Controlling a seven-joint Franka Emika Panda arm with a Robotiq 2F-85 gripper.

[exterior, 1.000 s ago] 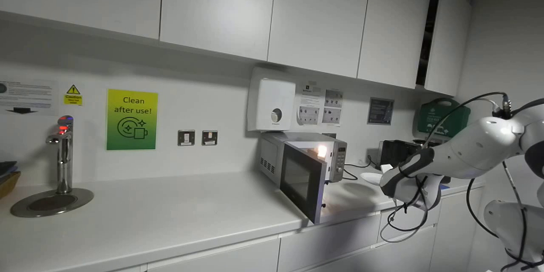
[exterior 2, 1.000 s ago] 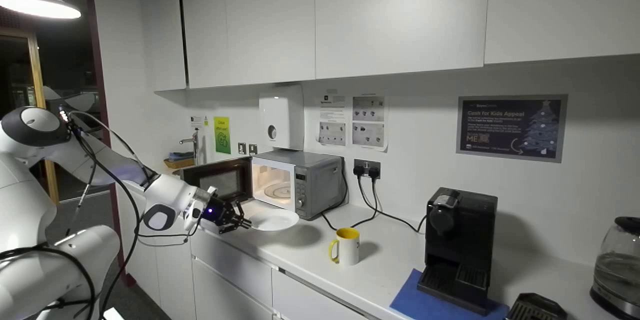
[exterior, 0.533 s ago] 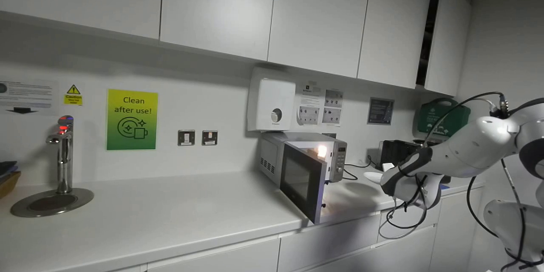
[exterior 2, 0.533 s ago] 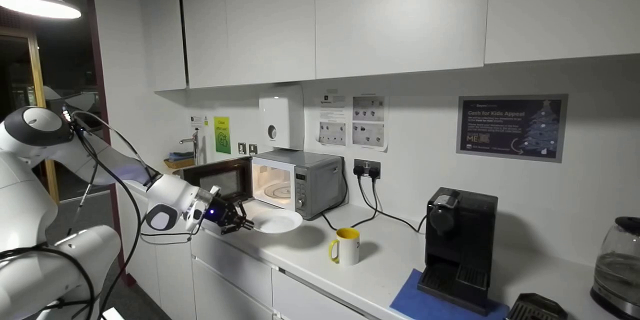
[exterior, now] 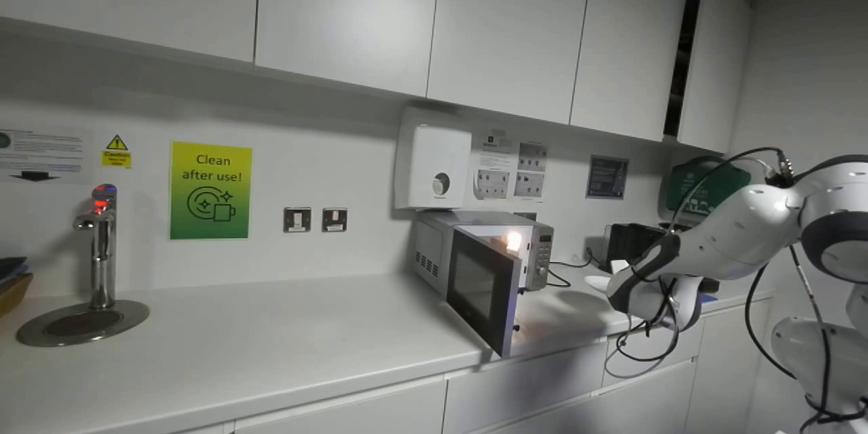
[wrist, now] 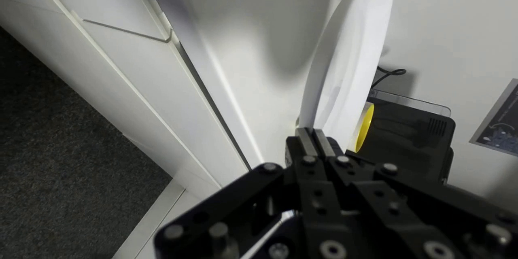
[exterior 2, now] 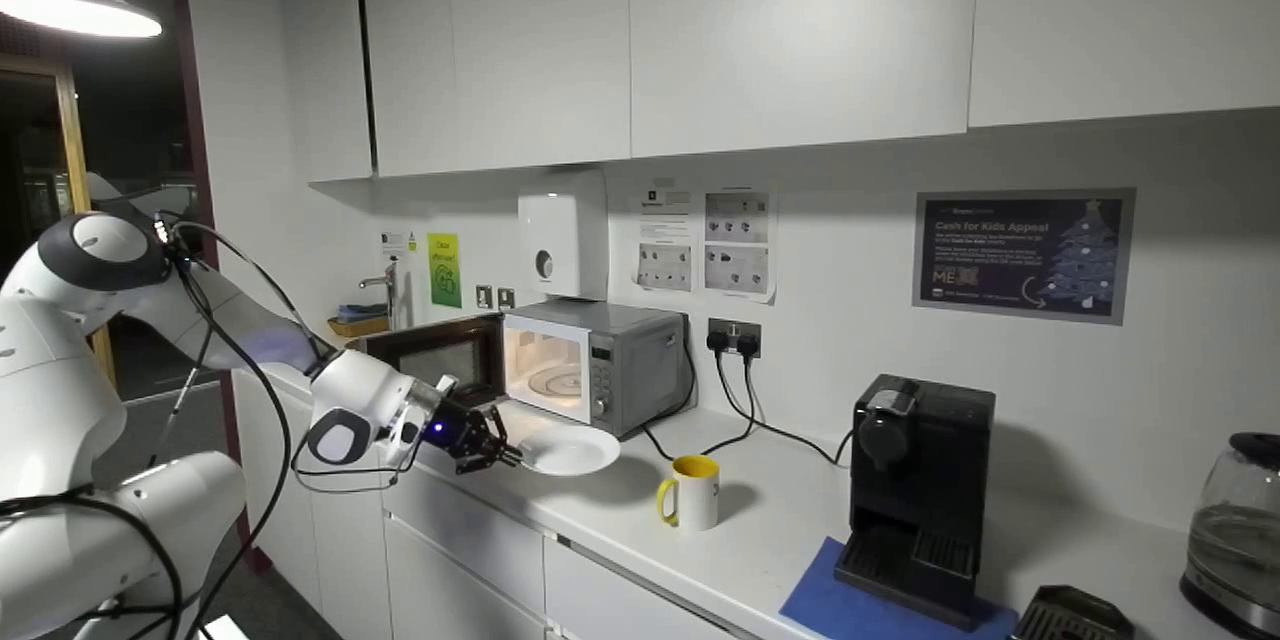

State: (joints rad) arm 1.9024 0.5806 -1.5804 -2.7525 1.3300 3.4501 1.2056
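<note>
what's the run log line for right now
hand: shut on plate; plate: held above counter; microwave: lit inside, door open; mug: upright on counter

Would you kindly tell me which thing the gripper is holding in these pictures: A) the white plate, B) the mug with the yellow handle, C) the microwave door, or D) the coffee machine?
A: in the wrist view the gripper is closed on the edge of the white plate, while an exterior view shows the mug standing apart on the counter.
</note>
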